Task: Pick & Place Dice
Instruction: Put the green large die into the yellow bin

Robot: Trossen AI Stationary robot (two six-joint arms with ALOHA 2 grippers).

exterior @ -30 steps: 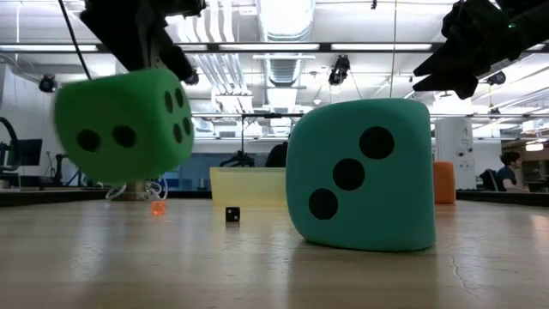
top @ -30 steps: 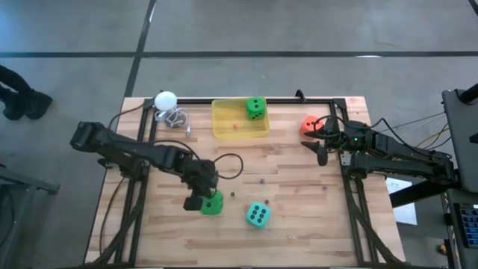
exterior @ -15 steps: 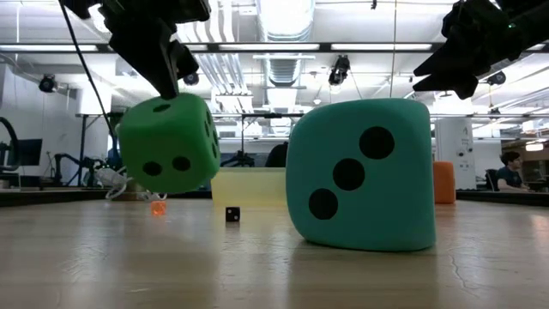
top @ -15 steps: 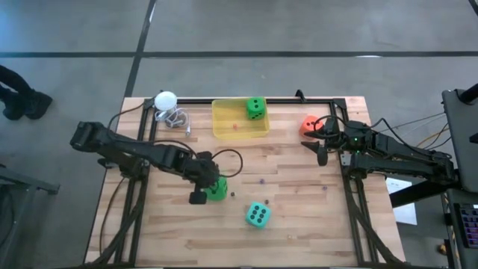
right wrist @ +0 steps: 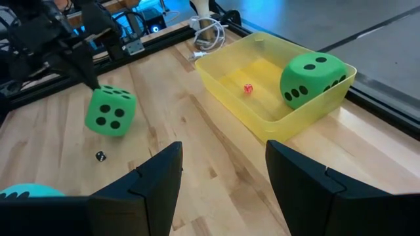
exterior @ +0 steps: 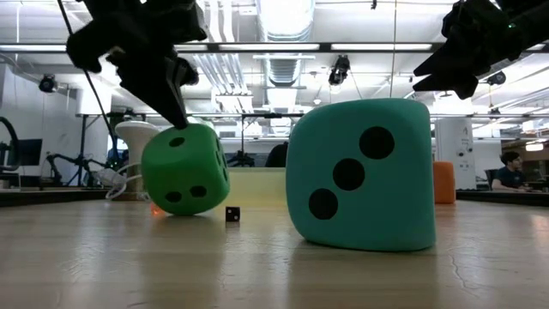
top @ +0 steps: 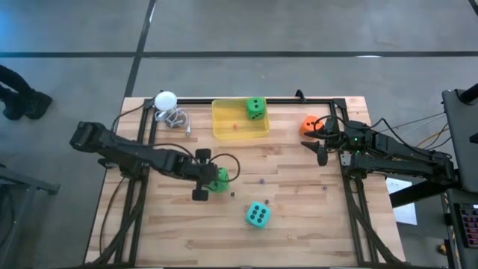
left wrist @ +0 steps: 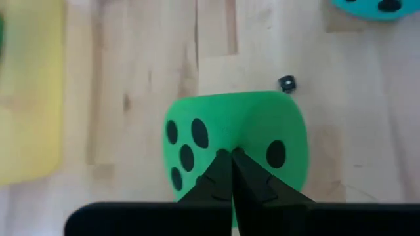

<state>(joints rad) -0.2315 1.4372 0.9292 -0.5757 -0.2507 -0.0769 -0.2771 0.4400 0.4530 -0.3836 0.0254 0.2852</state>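
My left gripper point(top: 211, 179) is shut on a bright green die point(top: 218, 180) over the middle of the table, left of centre; the left wrist view shows this die point(left wrist: 233, 141) under the shut fingertips point(left wrist: 230, 157). A second green die point(top: 255, 108) lies in the yellow tray point(top: 228, 127). The teal die point(top: 258, 215) rests on the wood near the near edge. The orange die point(top: 309, 124) sits at the far right. My right gripper point(right wrist: 223, 183) is open, beside the orange die and touching nothing. My left gripper pinches the green die's upper side point(left wrist: 230, 145) between its two fingertips, which are closed together on the soft surface. The fingers come from above, slanting in from the table's left point(exterior: 163, 94). The die point(exterior: 184, 170) hangs tilted below them; whether it touches the table I cannot tell.
A white round-topped device stands beside its white cable at the far left corner. A tiny black die point(top: 232, 195) lies on the wood just by the held die, and a tiny red one point(right wrist: 248, 88) lies in the tray. A black frame rail point(top: 299, 99) runs along the far edge.
My left gripper has carried the green die from beside the teal die toward the far edge and the yellow tray, and lower toward the table. The die has turned about in the hold, showing other faces. The right arm has kept still.
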